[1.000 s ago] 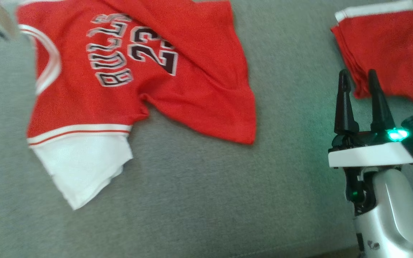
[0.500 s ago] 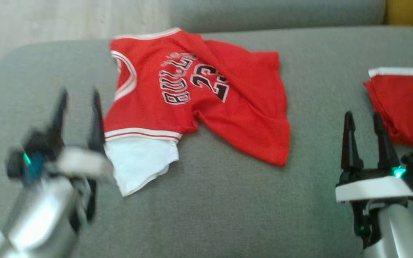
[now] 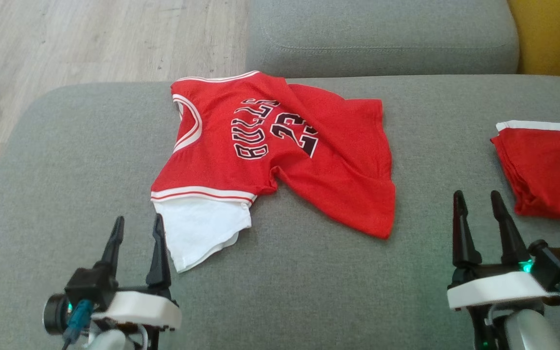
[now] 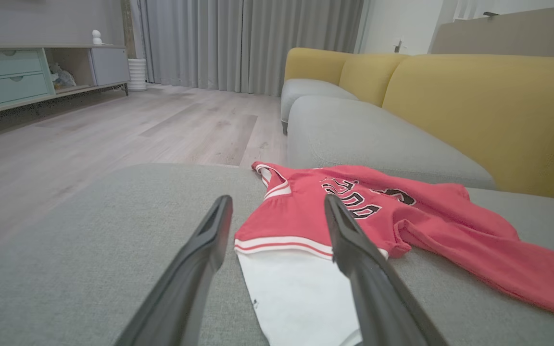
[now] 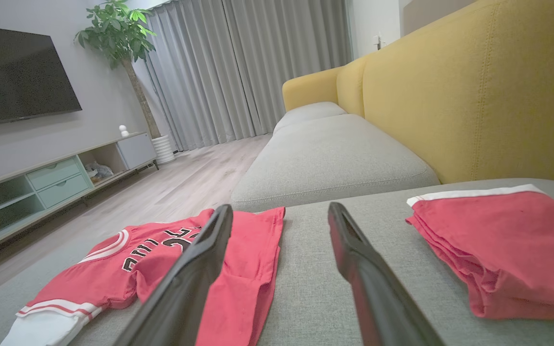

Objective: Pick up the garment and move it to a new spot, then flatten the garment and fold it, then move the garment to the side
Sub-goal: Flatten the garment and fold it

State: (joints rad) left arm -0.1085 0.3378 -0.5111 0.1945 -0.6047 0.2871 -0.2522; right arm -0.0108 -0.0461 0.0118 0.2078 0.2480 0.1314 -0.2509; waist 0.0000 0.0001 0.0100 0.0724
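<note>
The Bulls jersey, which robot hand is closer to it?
Left. The left hand sits just beside the white end of the jersey; the right hand stands farther off, past its red edge.

Basketball jersey (image 3: 338, 180): matt red cloth, soft and creased, over a white cloth layer; folded red garment (image 3: 547, 170) of like cloth. Sofa seat cushion (image 3: 285, 291): coarse grey woven fabric, matt; floor (image 3: 90, 39): smooth pale wood-grain boards. Left end effector (image 3: 139, 218), right end effector (image 3: 476, 194): dark matt plastic on smooth white shells.
</note>
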